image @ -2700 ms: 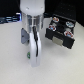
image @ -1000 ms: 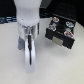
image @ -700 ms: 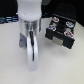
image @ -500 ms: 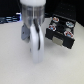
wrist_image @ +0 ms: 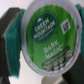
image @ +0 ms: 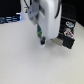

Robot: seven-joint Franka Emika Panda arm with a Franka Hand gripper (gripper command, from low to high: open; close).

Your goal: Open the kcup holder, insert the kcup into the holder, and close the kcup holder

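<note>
The large white robot gripper [image: 43, 41] hangs low over the pale table [image: 25, 62], blurred in the exterior view, its lower tip close to the table top. It is clamped on the small white kcup with the shiny green lid [wrist_image: 48, 36]: in the wrist view the round green foil lid fills most of the picture, printed with "GREEN MOUNTAIN" and "DARK MAGIC" in white and dark lettering, and a dark finger pad with a green sponge-like edge [wrist_image: 12, 37] presses against one side of it while a second dark pad [wrist_image: 80, 30] presses against the opposite side. The lid faces the wrist camera squarely, so the pod hangs upright between the pads with its body hidden behind the lid. In the exterior view only a small green patch [image: 38, 33] shows at the side of the gripper toward the exterior view's left; the pod's white body cannot be made out there.

Just beside the gripper, toward the exterior view's right, stands the large black boxy kcup holder [image: 67, 39] with pale rectangular patches on its front face. The gripper overlaps its near edge in that view, and whether the two touch cannot be told. The blur also hides whether the holder's drawer is pulled out or pushed in.
</note>
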